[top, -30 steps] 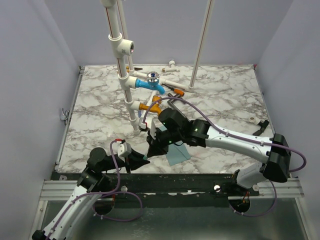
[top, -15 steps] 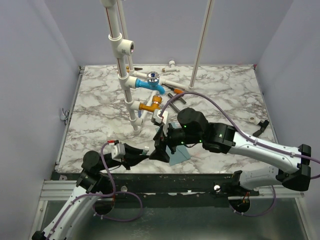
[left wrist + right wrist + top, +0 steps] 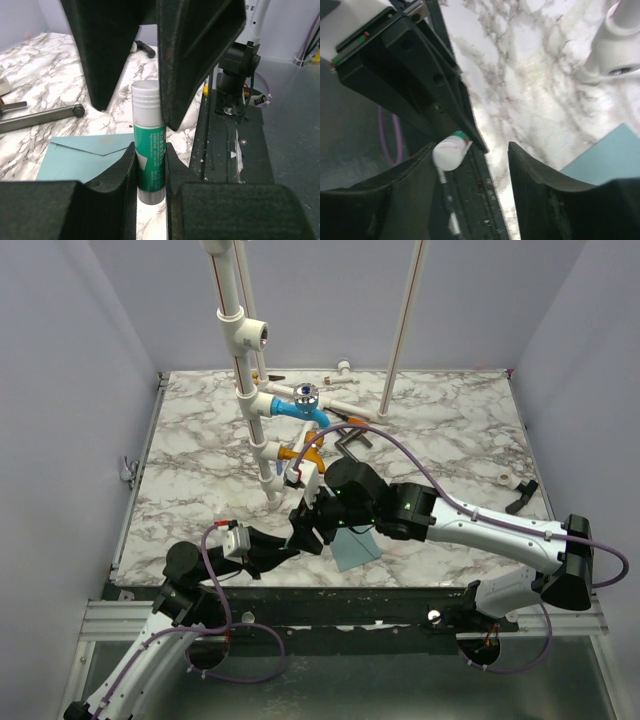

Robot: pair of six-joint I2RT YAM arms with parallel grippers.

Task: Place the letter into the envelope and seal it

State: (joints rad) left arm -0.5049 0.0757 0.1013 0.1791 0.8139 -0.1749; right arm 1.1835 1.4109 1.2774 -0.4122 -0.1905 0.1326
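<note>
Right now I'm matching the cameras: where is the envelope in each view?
Top external: envelope low centre, at the marble table's near edge.
Left wrist: envelope lower left, behind the glue stick.
Right wrist: envelope lower right edge.
Shared landmark: the marble table.

Soft, even light fell from overhead, leaving only faint shadows on the marble desk (image 3: 450, 430). Both wrist views were dimmer, with the near black jaws blurred and the right view smeared.

Teal envelope (image 3: 357, 550) on marble table (image 3: 450, 440)
</note>
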